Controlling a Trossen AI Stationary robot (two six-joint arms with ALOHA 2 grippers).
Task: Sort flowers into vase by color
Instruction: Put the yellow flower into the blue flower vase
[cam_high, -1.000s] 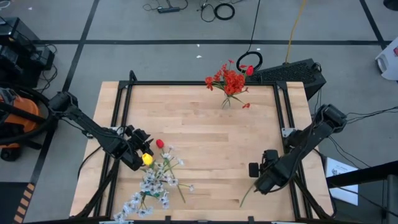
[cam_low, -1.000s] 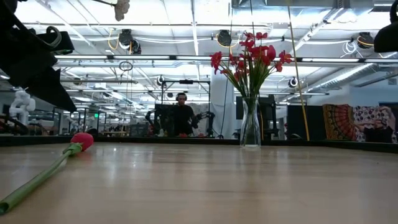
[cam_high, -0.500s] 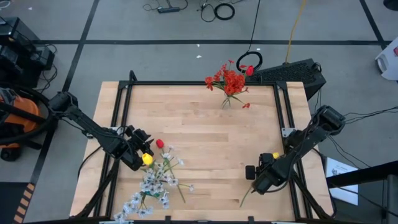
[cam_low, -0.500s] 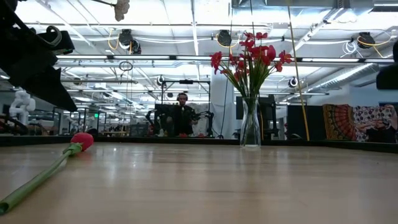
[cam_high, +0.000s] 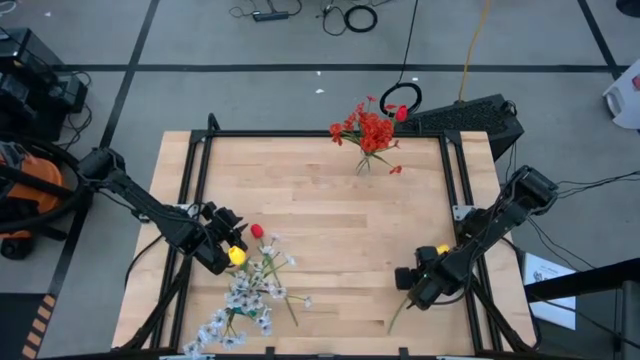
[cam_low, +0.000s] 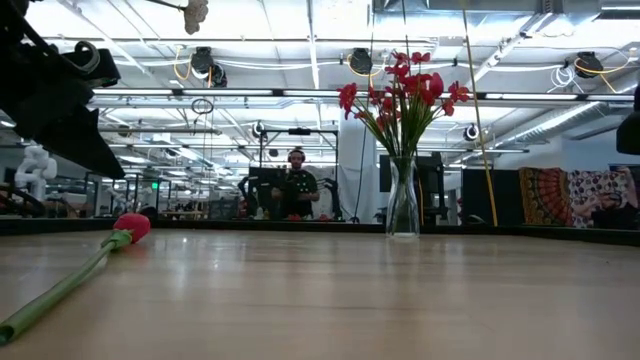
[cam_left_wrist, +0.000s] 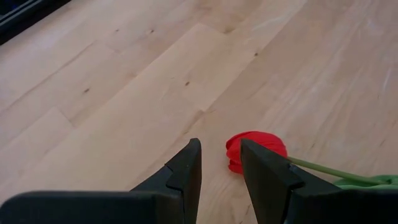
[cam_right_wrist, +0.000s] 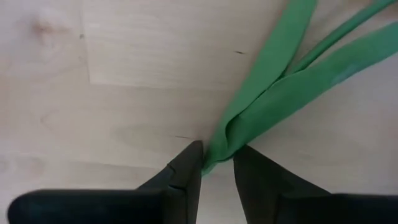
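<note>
My right gripper (cam_right_wrist: 217, 163) closing on a green tulip stalk (cam_right_wrist: 273, 93), my left gripper (cam_left_wrist: 221, 162) parted beside a red tulip bud (cam_left_wrist: 255, 149)

Robotics lab: ceiling trusses (cam_low: 250, 95), floor cables (cam_high: 350, 15).

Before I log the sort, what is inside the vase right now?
The vase holds only red flowers, their green stems running down inside the clear glass. From above, stems show below the blooms.

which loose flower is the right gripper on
The yellow tulip lying alone at the table's right, its green stem between the right gripper fingers; the others lie by the left arm.
</note>
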